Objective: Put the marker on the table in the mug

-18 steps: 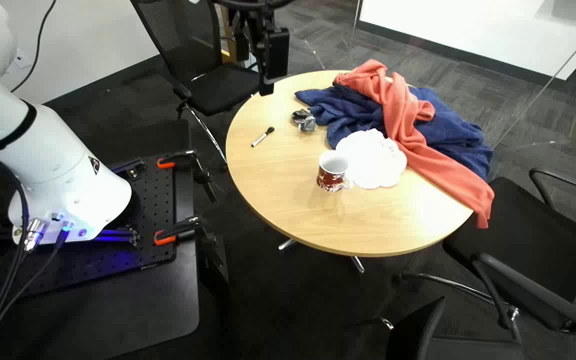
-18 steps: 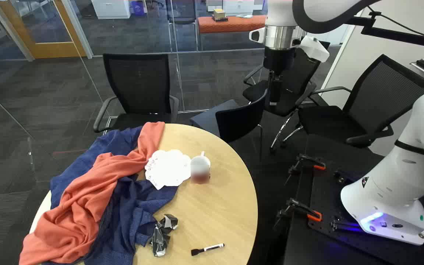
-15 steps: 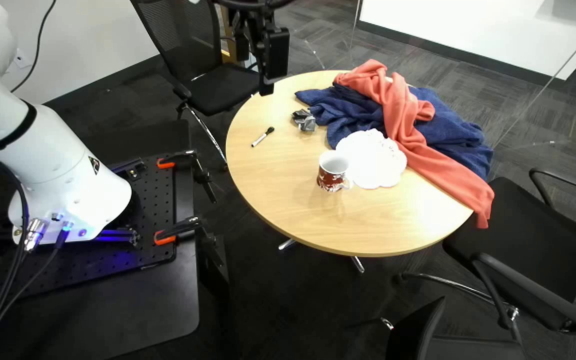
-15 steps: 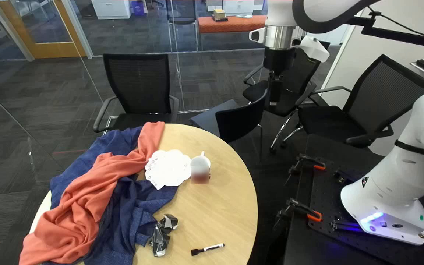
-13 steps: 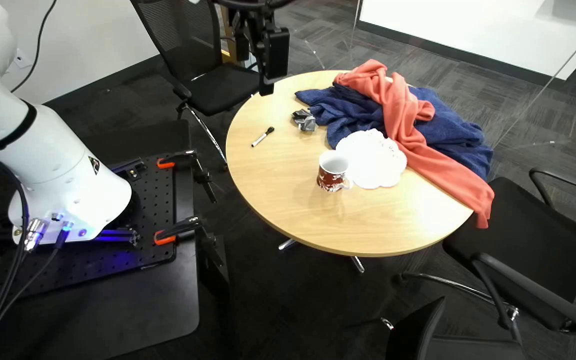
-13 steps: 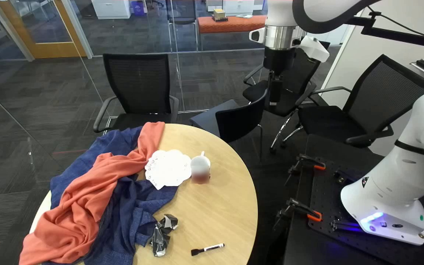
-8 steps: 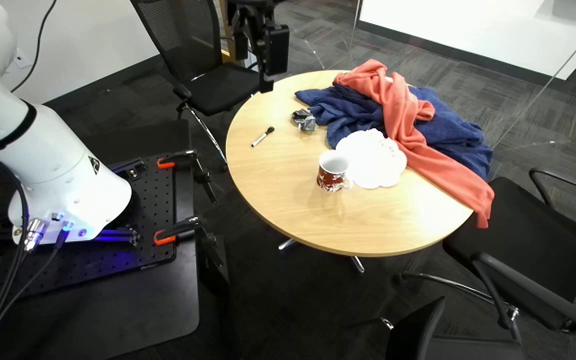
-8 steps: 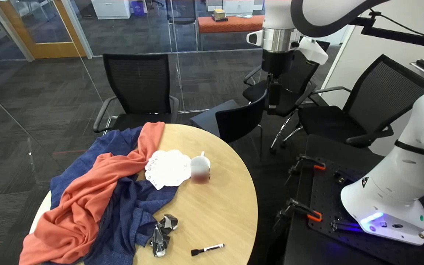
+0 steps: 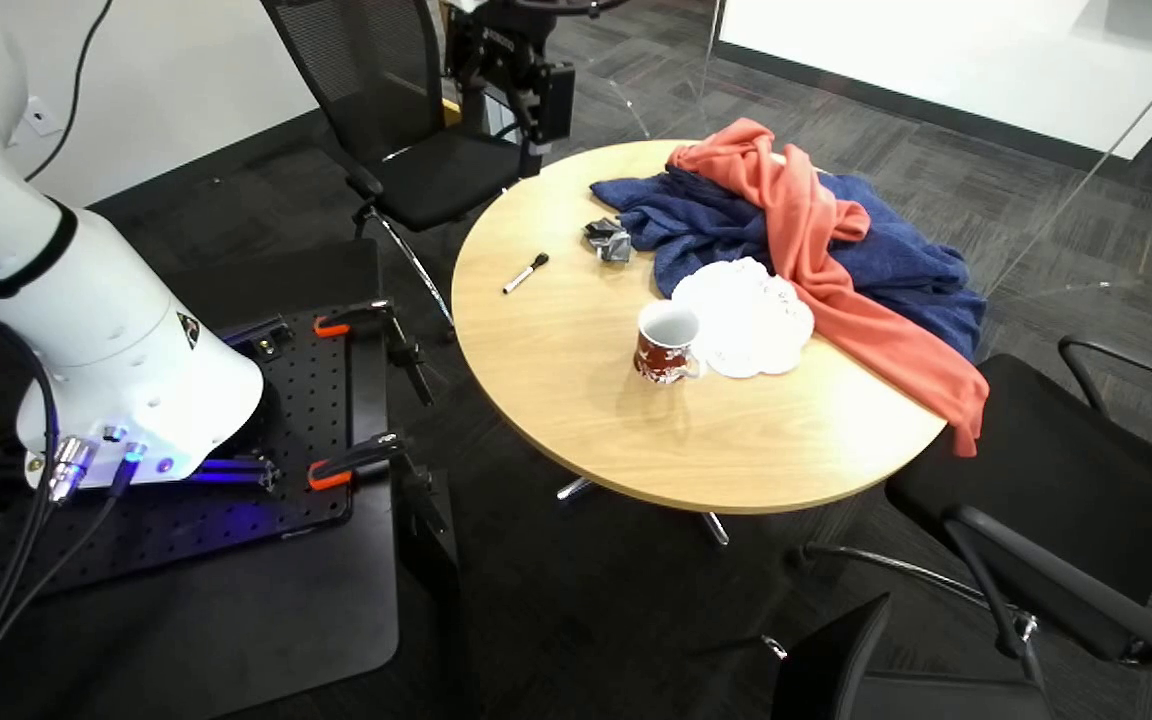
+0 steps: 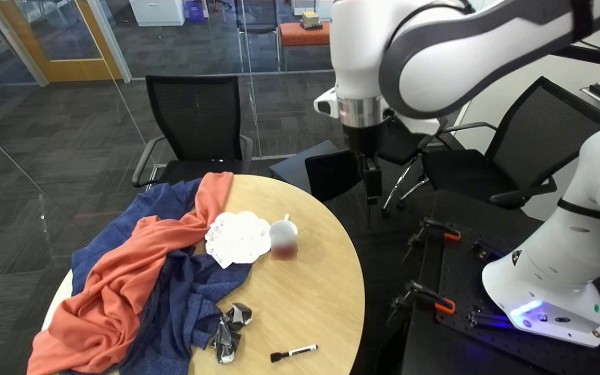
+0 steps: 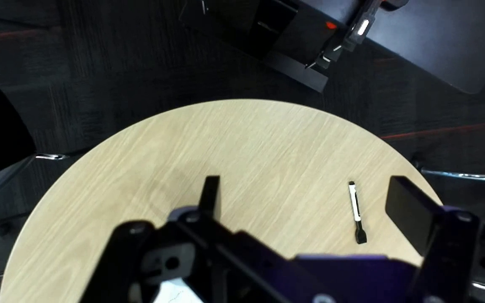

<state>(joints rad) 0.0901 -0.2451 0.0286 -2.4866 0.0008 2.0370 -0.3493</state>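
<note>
The marker, white with a black brush-like end, lies on the round light-wood table [image 9: 576,400] in both exterior views [image 9: 524,273] [image 10: 294,353]. A red-and-white mug [image 9: 664,345] stands upright on the table beside a white scalloped mat; it also shows, partly blurred, in an exterior view [image 10: 283,237]. My gripper [image 9: 504,130] is open and empty, held in the air above table height [image 10: 372,182]. In the wrist view, the marker [image 11: 354,202] appears between the spread fingers [image 11: 303,198], nearer the right one, on the tabletop well below them. The mug is hidden in the wrist view.
The white mat [image 9: 746,320] touches or nearly touches the mug. Blue cloth [image 9: 696,220] and orange cloth [image 9: 816,250] cover the table's far part. A crumpled black-and-silver wrapper [image 10: 229,330] lies near the marker. Chairs [image 9: 1046,460] stand around the table.
My gripper has moved down and to the left in an exterior view, closer to the table, and shifted slightly in the other. Marker, mug and cloths have not moved.
</note>
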